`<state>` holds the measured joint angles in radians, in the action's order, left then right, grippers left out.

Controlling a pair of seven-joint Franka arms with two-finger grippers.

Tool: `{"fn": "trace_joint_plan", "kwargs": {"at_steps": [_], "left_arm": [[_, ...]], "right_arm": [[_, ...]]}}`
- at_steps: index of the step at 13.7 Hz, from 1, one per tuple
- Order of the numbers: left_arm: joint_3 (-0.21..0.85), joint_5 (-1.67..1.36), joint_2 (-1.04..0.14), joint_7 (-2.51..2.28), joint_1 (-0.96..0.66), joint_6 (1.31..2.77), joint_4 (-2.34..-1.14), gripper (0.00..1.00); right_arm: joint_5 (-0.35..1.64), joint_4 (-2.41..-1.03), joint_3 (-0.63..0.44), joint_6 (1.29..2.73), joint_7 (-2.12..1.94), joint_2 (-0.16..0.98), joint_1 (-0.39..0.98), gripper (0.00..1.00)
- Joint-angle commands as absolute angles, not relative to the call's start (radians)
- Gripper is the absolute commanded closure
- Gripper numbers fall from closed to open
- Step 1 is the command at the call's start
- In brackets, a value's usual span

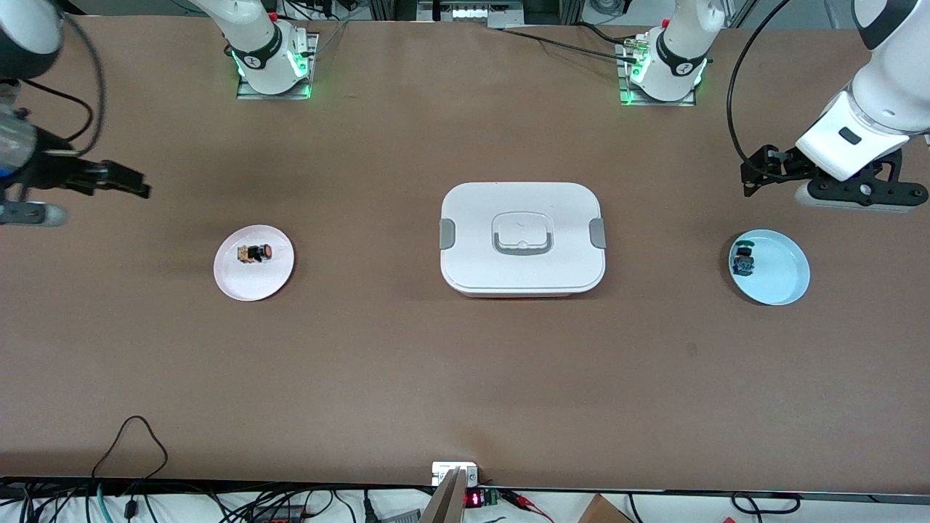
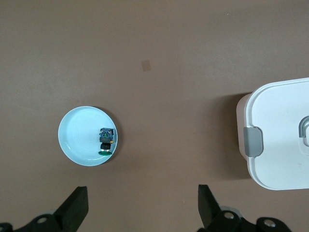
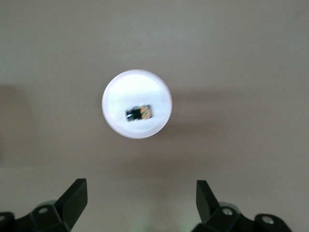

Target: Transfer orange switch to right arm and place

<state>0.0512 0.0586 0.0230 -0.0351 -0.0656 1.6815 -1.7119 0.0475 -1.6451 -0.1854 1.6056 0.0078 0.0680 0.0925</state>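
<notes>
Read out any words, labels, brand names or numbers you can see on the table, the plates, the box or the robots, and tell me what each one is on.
No text can be read with certainty.
Round dark badges on the two white robot bases: a mark on each, too small to read.
Small red lit display at the table's near edge: digits too small to read.
White rectangular lidded plastic box, round pink plate, round light blue plate: no writing visible.

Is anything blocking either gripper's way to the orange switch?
Nothing visible. The orange switch lies exposed on the pink plate; the open right gripper hangs nearby, while the open left gripper hangs near the blue plate.
</notes>
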Motion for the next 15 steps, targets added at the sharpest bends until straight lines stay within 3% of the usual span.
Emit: {"fn": "trace_joint_plan", "kwargs": {"at_steps": [1, 5, 12, 15], "left_arm": [[0.048, 0.040, 0.017, -0.044, -0.071, 1.660, -1.689, 0.00], [0.048, 0.040, 0.015, -0.043, -0.069, 1.660, -1.689, 0.00], [0.046, 0.040, 0.011, -0.041, -0.067, 1.660, -1.689, 0.00], [0.048, 0.040, 0.012, -0.041, -0.067, 1.660, -1.689, 0.00]], "right_arm": [[0.044, -1.530, -0.160, 1.559, 0.015, 0.095, 0.039, 0.00], [-0.176, -1.473, 0.059, 1.493, -0.003, 0.094, -0.018, 0.00], [-0.034, -1.597, -0.035, 1.597, -0.017, 0.060, -0.031, 0.00], [-0.035, -1.771, -0.037, 1.738, -0.023, -0.052, -0.032, 0.00]]}}
